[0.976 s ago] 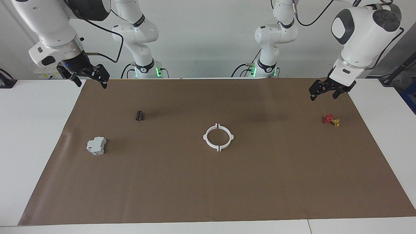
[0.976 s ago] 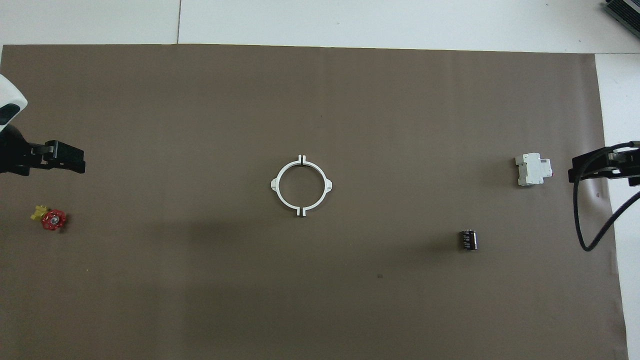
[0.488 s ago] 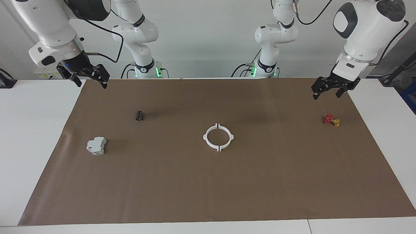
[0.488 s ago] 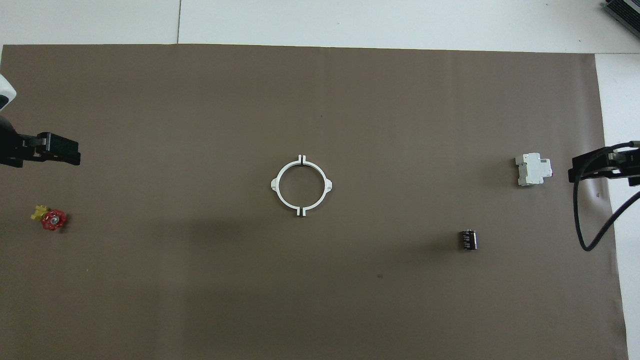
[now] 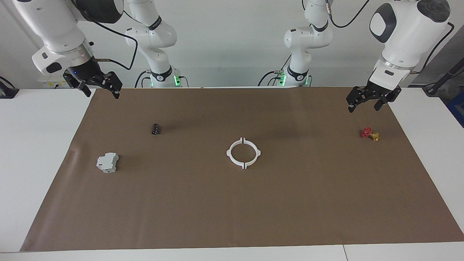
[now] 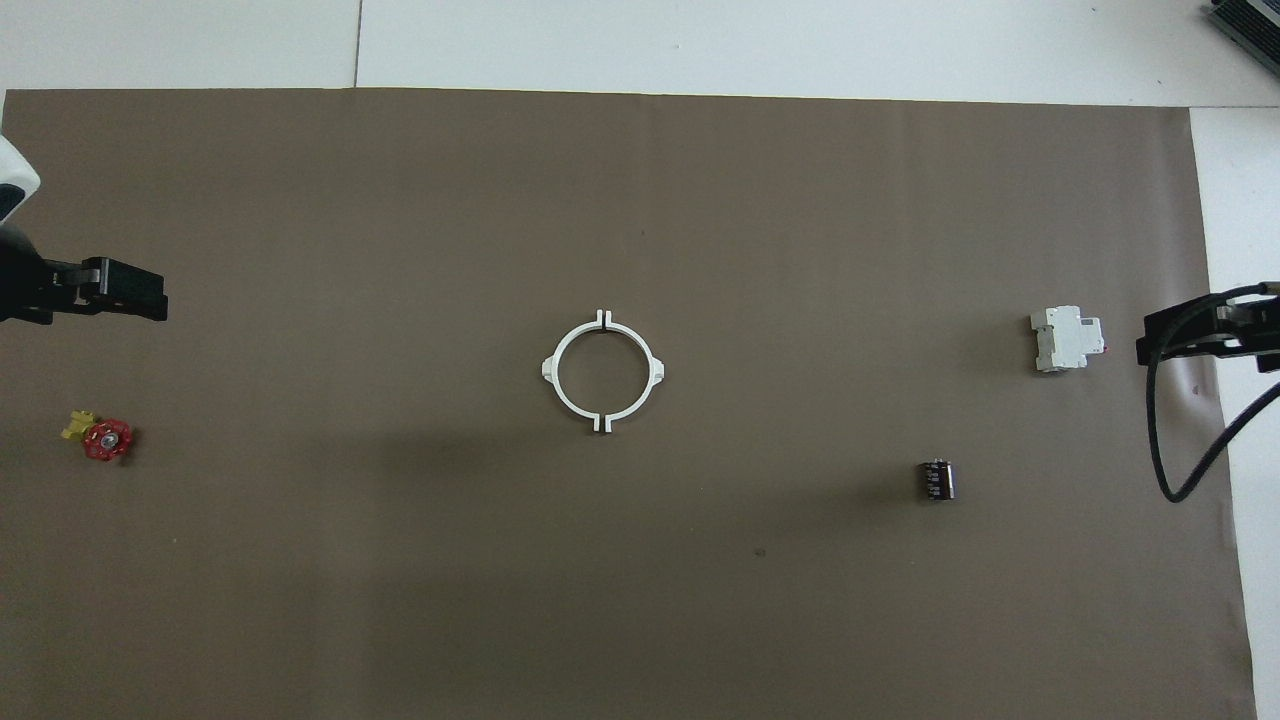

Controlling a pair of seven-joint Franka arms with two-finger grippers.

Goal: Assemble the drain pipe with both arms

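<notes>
**Ring Lies Joined at Mat Centre**

Here the drain pipe point(image 5: 243, 153) is seen as two white half-rings set together on the brown mat point(image 5: 239, 210), touched by nothing. The left gripper point(image 5: 363, 103) is held over the mat's edge above the red valve point(image 5: 369, 133), fingers apart. The right gripper point(image 5: 102, 92) is likewise spread, over its own end.

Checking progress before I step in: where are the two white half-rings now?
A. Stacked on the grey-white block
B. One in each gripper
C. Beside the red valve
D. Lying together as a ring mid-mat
D: the half-rings lie as a ring on the brown mat, no gripper near.
</notes>
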